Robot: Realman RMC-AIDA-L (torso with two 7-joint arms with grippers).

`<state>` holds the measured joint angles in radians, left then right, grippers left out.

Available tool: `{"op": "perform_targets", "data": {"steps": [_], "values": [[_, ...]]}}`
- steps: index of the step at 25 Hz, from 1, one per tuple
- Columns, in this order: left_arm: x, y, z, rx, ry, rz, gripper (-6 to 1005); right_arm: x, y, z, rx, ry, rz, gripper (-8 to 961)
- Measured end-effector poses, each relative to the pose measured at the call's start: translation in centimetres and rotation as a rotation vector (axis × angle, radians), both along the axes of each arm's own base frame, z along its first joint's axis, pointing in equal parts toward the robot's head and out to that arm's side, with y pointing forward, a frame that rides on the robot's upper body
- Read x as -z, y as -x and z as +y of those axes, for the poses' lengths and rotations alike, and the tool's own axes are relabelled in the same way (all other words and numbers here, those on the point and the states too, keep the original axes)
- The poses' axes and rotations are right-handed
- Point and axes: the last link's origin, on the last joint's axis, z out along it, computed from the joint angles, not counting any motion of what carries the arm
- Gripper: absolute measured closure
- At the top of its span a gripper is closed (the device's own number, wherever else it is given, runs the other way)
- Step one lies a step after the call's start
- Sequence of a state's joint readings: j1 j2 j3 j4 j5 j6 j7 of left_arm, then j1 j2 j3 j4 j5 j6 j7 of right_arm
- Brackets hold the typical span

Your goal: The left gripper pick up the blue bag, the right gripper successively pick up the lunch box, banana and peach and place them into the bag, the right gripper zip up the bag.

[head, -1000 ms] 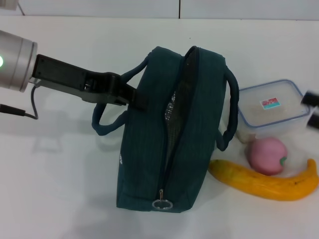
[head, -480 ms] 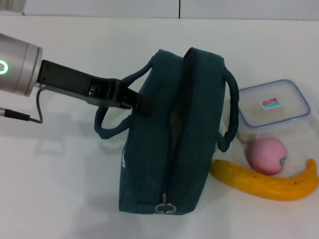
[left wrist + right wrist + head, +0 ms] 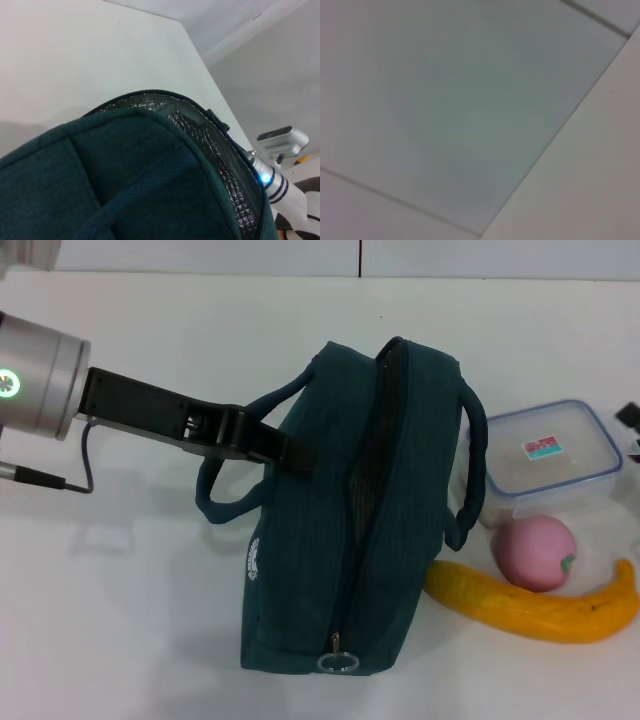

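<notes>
The white bench [image 3: 140,640] carries everything in the head view. The largest thing on it is the blue bag [image 3: 330,540], standing on its base near the middle, its long top zip running away from the camera. The zip is partly open: the left wrist view shows the silvery quilted lining [image 3: 220,165] inside the opening at the far end, while the round zip pull [image 3: 337,661] hangs at the near end. One carry handle [image 3: 225,505] loops out on the robot's left side of the bag and the other handle [image 3: 470,470] arches on its right side.

The left arm reaches in from the left edge, and the left claw [image 3: 285,448] is closed on the bag's left side, at the upper part where the left handle joins it.

Just to the right of the bag lie the remaining items. The lunch box [image 3: 545,455], clear with a blue-rimmed lid, sits farthest back, touching the right handle. The banana [image 3: 535,608] lies nearest the camera, one end close to the bag's lower corner. The peach [image 3: 538,553] rests between them, against the front of the lunch box and touching the banana.

Only a dark sliver of the right claw [image 3: 630,420] shows at the right edge beside the lunch box; it is wide open.
</notes>
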<state>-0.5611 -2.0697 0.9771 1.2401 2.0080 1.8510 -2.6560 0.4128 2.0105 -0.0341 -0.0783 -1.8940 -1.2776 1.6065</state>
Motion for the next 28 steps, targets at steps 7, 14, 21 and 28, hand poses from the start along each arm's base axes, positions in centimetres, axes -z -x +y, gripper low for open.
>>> {"op": "perform_targets", "data": {"steps": [7, 14, 21, 28], "values": [[0.2, 0.1, -0.2, -0.003, 0.003, -0.004, 941, 1.3, 1.1, 1.1, -0.024, 0.075, -0.006, 83], [0.1, 0.7, -0.4, -0.019, -0.002, -0.006, 940, 1.1, 1.5, 0.9, -0.045, 0.069, 0.019, 127], [0.1, 0.7, -0.5, -0.019, 0.001, -0.006, 940, 1.1, 1.4, 0.8, -0.023, 0.075, 0.059, 203], [0.4, 0.6, -0.5, -0.018, 0.006, -0.008, 940, 1.1, 1.3, 0.6, -0.011, 0.067, 0.074, 577]]}}
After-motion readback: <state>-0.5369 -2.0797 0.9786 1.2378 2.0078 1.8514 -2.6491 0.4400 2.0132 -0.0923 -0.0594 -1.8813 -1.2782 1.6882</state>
